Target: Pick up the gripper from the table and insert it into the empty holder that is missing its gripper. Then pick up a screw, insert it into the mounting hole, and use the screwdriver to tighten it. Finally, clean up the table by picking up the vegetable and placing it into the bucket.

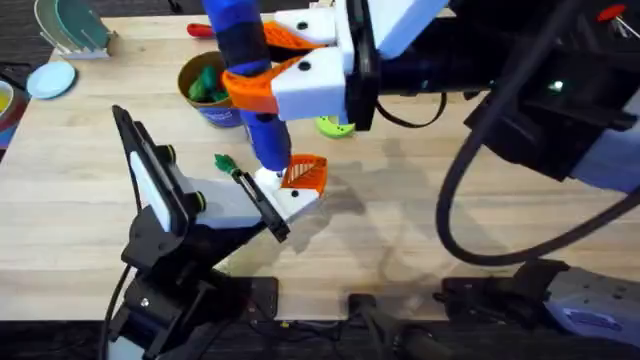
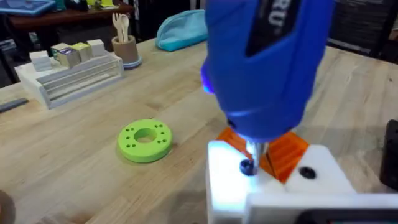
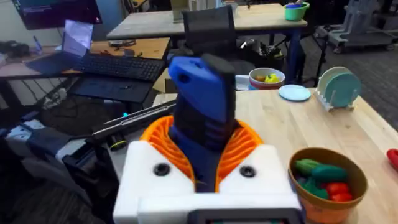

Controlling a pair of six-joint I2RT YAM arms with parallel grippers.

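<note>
My right gripper (image 1: 255, 70) reaches in from the right and is shut on the blue screwdriver (image 1: 250, 60), holding it upright. In the right wrist view the screwdriver (image 3: 202, 106) sits between the orange pads (image 3: 242, 146). Its metal tip rests on a dark screw (image 2: 247, 167) in the white holder (image 2: 280, 186). That holder (image 1: 295, 197) is part of my left gripper (image 1: 275, 205). The orange gripper (image 1: 305, 172) sits in the holder. The thin green vegetable (image 1: 225, 162) lies on the table just left of it. Behind stands the bucket (image 1: 210, 92), which holds green and red toy foods.
A green ring disc (image 1: 335, 125) lies right of the bucket. A red-handled tool (image 1: 200, 30) lies at the back. A dish rack (image 1: 70, 25) and a blue plate (image 1: 50, 78) sit at the back left. A white block rack (image 2: 68, 68) and a pen cup (image 2: 126, 46) stand farther off.
</note>
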